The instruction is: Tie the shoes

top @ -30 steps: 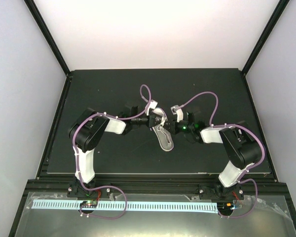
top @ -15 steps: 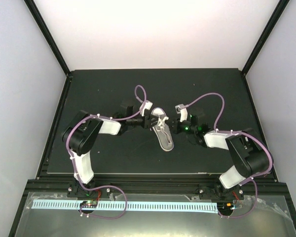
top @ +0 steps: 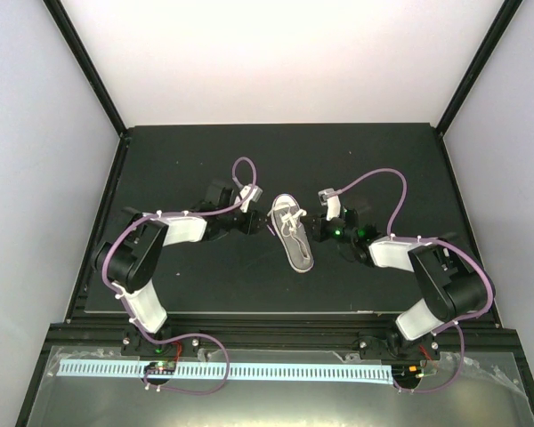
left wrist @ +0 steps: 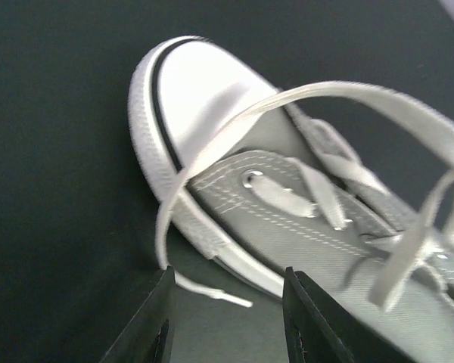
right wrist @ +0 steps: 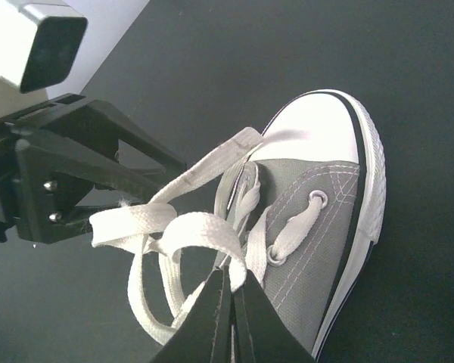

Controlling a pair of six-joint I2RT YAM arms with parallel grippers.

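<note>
on the table [top: 178, 160], sneaker [top: 295, 238], laces [right wrist: 200, 226] loose

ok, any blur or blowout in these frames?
Left wrist: near lace smeared, toe cap slightly soft. Right wrist: sharp, white toe cap close to clipping. Top external: back wall blown out, shoe small but legible.
</note>
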